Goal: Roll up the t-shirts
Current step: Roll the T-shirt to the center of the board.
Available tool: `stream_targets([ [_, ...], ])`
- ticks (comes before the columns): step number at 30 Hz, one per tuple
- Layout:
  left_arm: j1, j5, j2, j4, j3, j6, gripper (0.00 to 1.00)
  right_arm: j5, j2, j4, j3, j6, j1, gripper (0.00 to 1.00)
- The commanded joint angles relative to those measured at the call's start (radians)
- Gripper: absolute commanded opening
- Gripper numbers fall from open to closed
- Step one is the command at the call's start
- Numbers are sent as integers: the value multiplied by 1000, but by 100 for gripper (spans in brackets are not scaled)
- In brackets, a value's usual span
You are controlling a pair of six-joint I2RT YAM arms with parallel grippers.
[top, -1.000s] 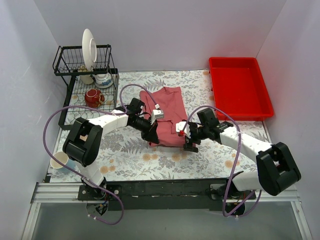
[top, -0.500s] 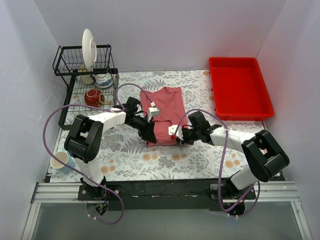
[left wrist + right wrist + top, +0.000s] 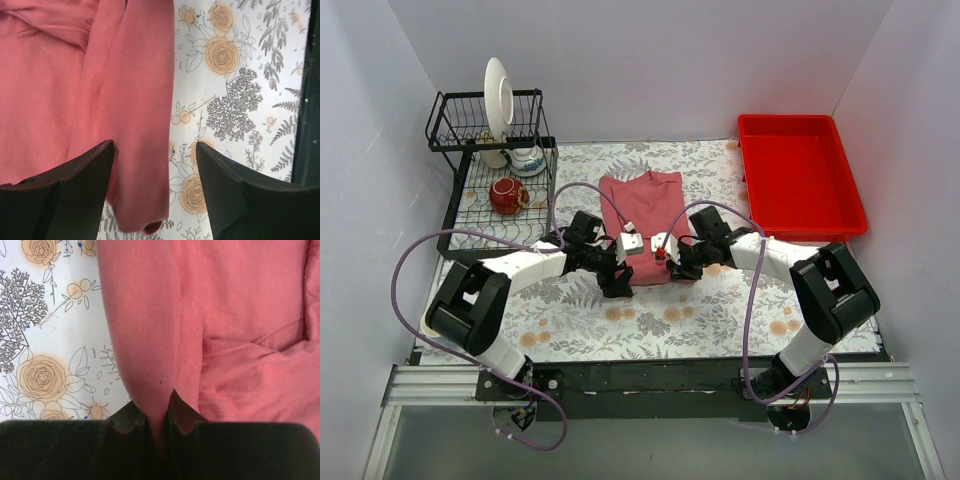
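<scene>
The dusty salmon-pink cloth t-shirt (image 3: 642, 205) lies folded in a long strip at the middle of the floral tabletop (image 3: 720, 320), its near edge turned up into a thick fold. The right claw (image 3: 155, 419) pinches that fold. The left claw (image 3: 155, 200) stands wide open astride the fold's left part. Gripped on one side only, the fold could skew or spring flat, spoiling the roll.

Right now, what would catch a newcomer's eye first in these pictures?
The pink t-shirt at mid-table, with its near edge rolled: the right jaws pinch the roll, and the left jaws stand open astride it. Next, the bright red tray at far right and the black rack with an upright white plate at far left.
</scene>
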State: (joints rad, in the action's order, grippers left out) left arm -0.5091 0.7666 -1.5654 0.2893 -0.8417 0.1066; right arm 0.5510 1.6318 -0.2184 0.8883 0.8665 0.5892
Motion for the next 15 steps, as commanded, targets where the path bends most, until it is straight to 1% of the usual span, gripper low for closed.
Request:
stream_targets([
  [1,-26,-72,-14,-114,33,-24,62,26,7,-45,49,-15,-5,10],
  [3,-26,-98,-37,-116,36,-27,56,23,8,-56,49,-14,-3,10],
  [6,-25,-138,-45,-114,43,-21,35,30,0,-82,44,-11,-3,11],
  [7,-16,-132,-51,-89,36,-19,22,42,2,-104,47,-9,-5,11],
  [9,3,-107,-59,-27,-9,-16,12,47,0,-171,58,-23,-5,11],
  [10,23,-69,-67,58,-26,-19,9,70,-4,-206,63,-21,-8,12],
  [11,33,-41,-68,112,-49,-45,4,90,-9,-252,69,6,-11,11],
  [12,41,-21,-70,164,-68,-60,2,110,-9,-313,78,35,-17,11],
  [13,56,37,-70,282,-104,-88,1,140,-15,-425,96,61,-22,11],
  [14,61,57,-73,347,-121,-147,0,156,-16,-490,107,87,-29,11],
  [15,64,74,-79,405,-137,-177,0,170,-16,-553,121,164,-32,11],
])
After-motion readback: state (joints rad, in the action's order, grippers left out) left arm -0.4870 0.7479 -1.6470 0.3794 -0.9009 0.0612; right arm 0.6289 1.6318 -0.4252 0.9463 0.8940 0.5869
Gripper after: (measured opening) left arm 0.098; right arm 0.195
